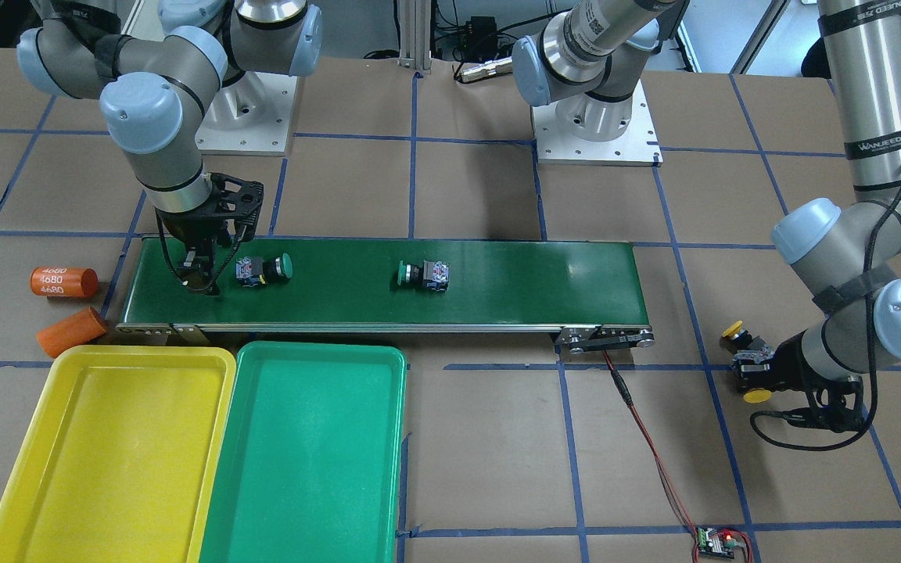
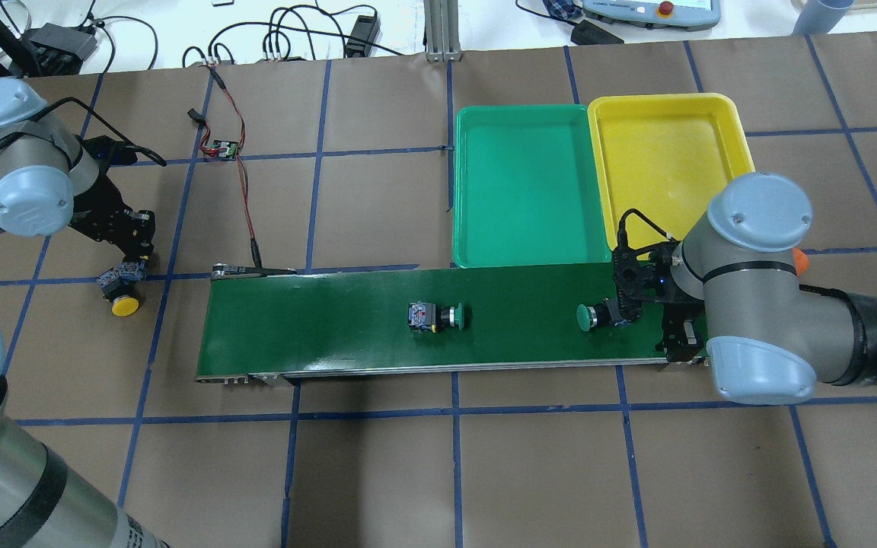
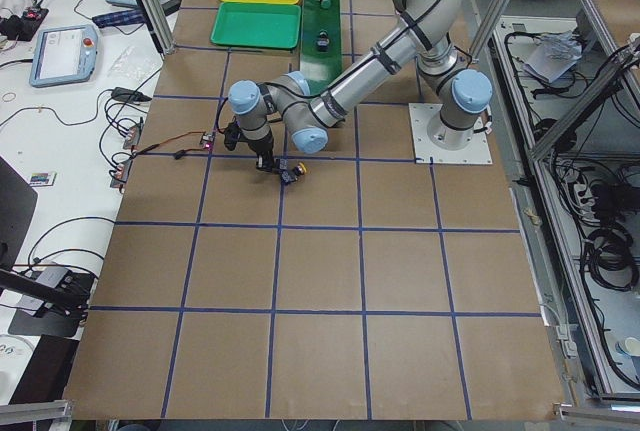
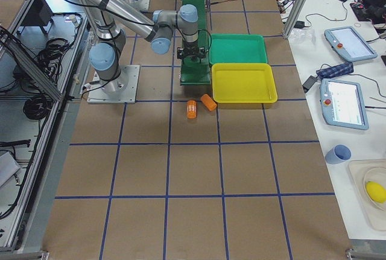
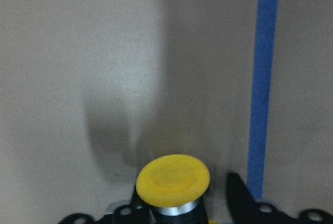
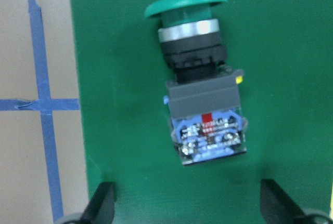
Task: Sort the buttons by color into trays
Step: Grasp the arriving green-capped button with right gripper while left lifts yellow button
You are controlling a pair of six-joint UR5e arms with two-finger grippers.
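While the glossy dark-green conveyor belt (image 2: 438, 320) carries two green mushroom-cap buttons, the left gripper (image 2: 128, 262) sits off its end over brown paper, clamped on a yellow-capped button (image 2: 125, 306); a second yellow button (image 1: 734, 331) lies just beside it. Mid-belt button (image 2: 435, 317) lies on its side, blocky grey-blue contact end showing. Second green button (image 2: 597, 316) lies directly before the right gripper (image 2: 636, 308), jaws apart, not touching it. Glossy green tray (image 2: 530, 186) and yellow tray (image 2: 663, 164) touch, rounded corners.

Brown blue-taped table (image 2: 377, 487); white side bench (image 4: 338, 49)
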